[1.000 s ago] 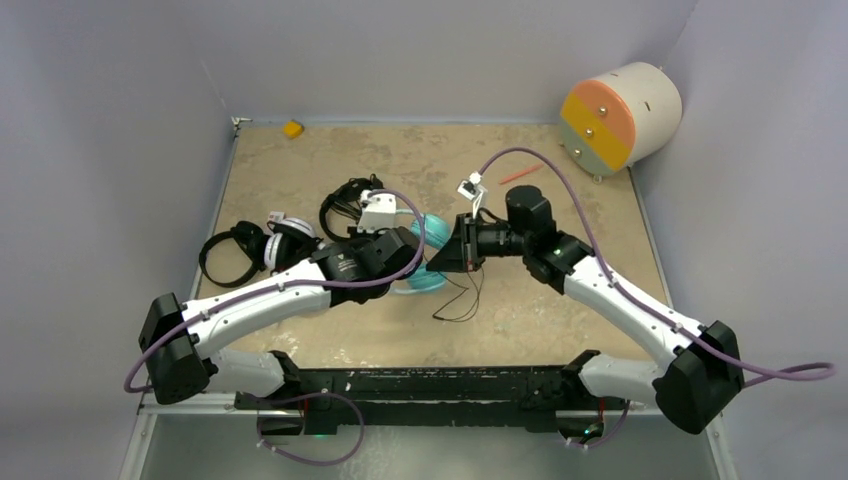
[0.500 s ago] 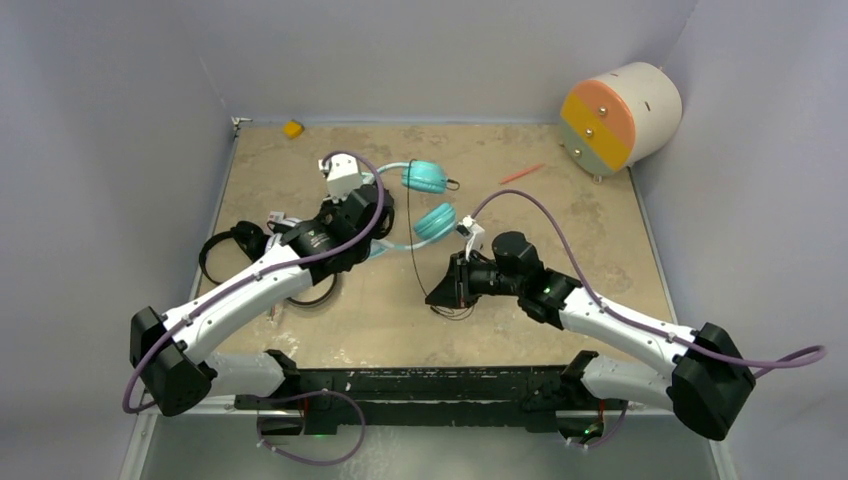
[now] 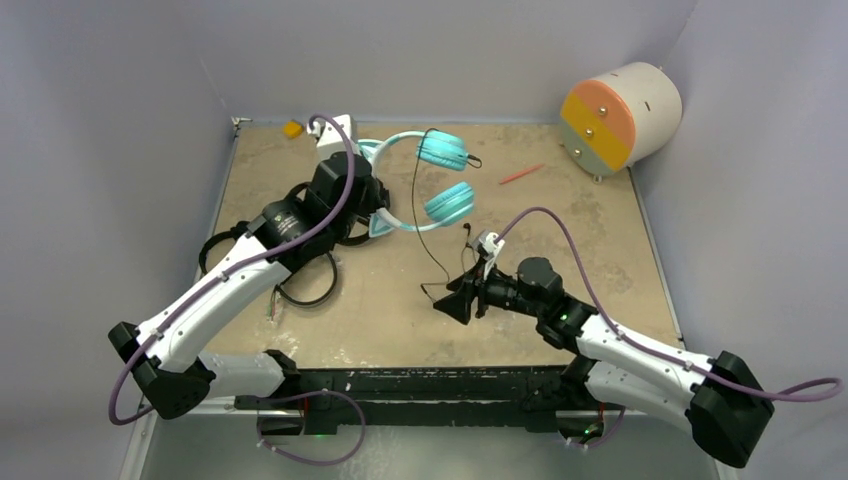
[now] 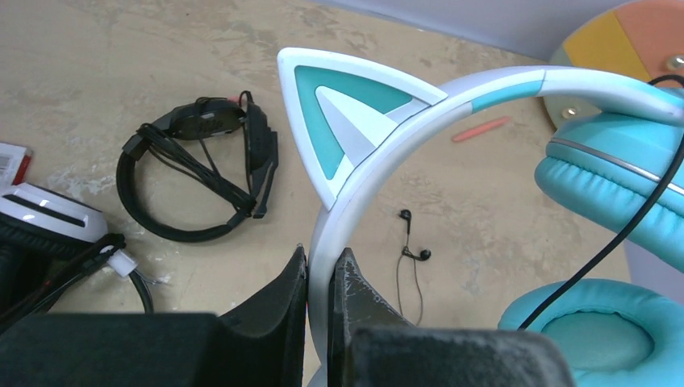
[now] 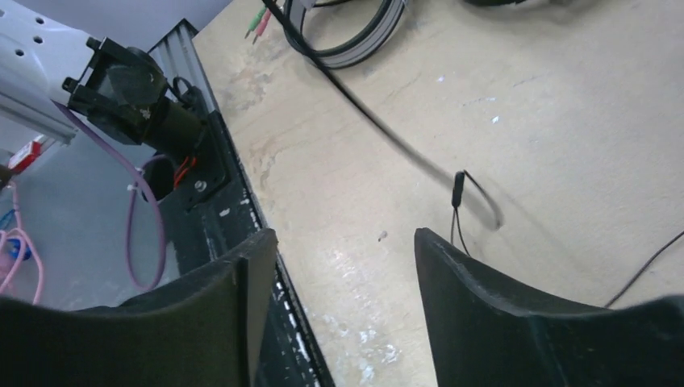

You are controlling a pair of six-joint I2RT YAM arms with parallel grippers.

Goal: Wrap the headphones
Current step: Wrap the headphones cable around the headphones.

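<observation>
The teal cat-ear headphones [image 3: 445, 178] hang above the far middle of the table. My left gripper [image 3: 372, 205] is shut on their white headband [image 4: 355, 169], just below one cat ear. Their thin black cable [image 3: 428, 235] trails down to the table and splits into two thin earbud wires. My right gripper [image 3: 455, 300] stands open near the front edge. Nothing is between its fingers, and the cable's splitter lies just beyond its fingertips. An all-black headset [image 4: 193, 169] and a white-and-black one [image 4: 44, 214] lie on the left, partly hidden by my left arm.
A thin red stick [image 3: 521, 174] lies at the far right. Beyond it, a round orange, yellow and grey drum [image 3: 615, 115] leans against the wall. A small yellow object [image 3: 292, 128] sits in the far left corner. The black base rail [image 3: 420, 385] borders the near edge.
My left arm carried the teal headphones up and toward the far side. My right gripper drew back toward the near edge along the cable and opened, so the cable is now free.
</observation>
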